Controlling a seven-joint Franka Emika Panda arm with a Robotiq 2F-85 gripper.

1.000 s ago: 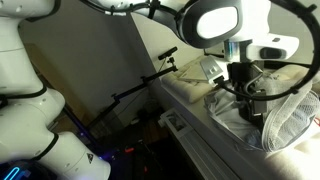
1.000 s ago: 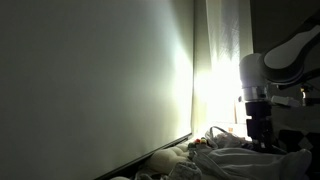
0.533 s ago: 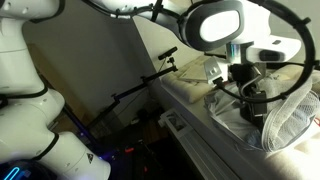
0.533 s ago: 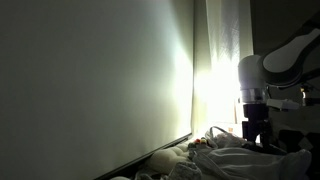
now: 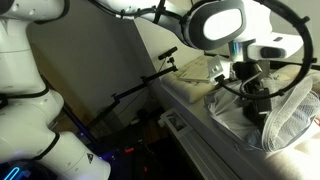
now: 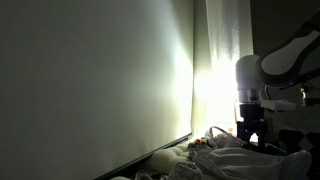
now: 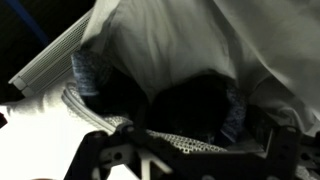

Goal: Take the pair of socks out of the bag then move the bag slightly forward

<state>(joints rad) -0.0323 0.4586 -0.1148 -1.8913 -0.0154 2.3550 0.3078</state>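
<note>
Mesh bag (image 5: 291,122): lying on the cloth pile (image 5: 232,116).
Socks (image 7: 190,100): apparently the dark bundle inside it.
Gripper (image 5: 258,106): spread, empty; has shifted slightly toward the bag mouth, so the grasp seems near.

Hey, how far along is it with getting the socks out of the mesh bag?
Nothing looks done yet. The gripper is open and empty, hovering by the bag. In the wrist view what may be the pair of socks, a dark bundle, lies behind the mesh. Left: grasp it, lift it out, then move the bag forward.
</note>
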